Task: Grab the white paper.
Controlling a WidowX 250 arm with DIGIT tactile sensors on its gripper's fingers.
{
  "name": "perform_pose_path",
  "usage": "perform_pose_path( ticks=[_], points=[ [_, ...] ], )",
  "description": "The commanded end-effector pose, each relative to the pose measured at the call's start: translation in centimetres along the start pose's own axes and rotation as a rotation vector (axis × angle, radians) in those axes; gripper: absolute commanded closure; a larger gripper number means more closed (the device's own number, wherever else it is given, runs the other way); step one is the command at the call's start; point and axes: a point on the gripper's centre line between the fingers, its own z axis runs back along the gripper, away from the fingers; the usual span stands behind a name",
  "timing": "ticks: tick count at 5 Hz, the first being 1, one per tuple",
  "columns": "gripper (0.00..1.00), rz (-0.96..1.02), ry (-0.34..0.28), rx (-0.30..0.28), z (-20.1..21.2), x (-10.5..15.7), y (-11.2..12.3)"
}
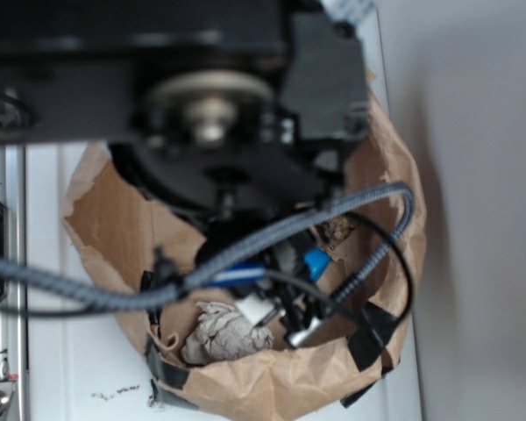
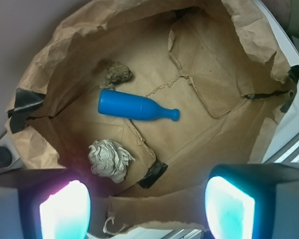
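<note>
Right, nearest the wrist camera the gripper fills the bottom edge, its two glowing fingertips spread wide apart with nothing between them, hanging above the brown paper bag. Just beyond the left fingertip sits the white paper on the bag's floor, at the near left: an off-white wad, tightly scrunched, its surface broken into small folds with grey creases running through it, roughly round and lumpy. A strip of black tape lies just to its right. Farther in, near the middle of the bag, the blue bottle lies on its side, neck pointing right, clear of the wad. Farther still, just beyond the bottle's left end, rests a small brown rough lump. From the exterior view the arm's black body blurs over the bag, the wad showing pale at the bag's near rim.
</note>
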Motion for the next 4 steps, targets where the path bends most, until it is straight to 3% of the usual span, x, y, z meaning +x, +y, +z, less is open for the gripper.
perform_pose_path(
  ticks=[1,2,3,4],
  points=[
    [0.0,0.116,-0.077,-0.089,-3.1,4.8,0.9],
    [0.0,0.069,-0.105,-0.027,-7.9,6.4,0.3],
    [0.0,0.062,-0.105,-0.004,-10.6,5.6,0.3],
    [0.0,-0.022,0.091,-0.089,-13.6,2.8,-1.2]
  ],
)
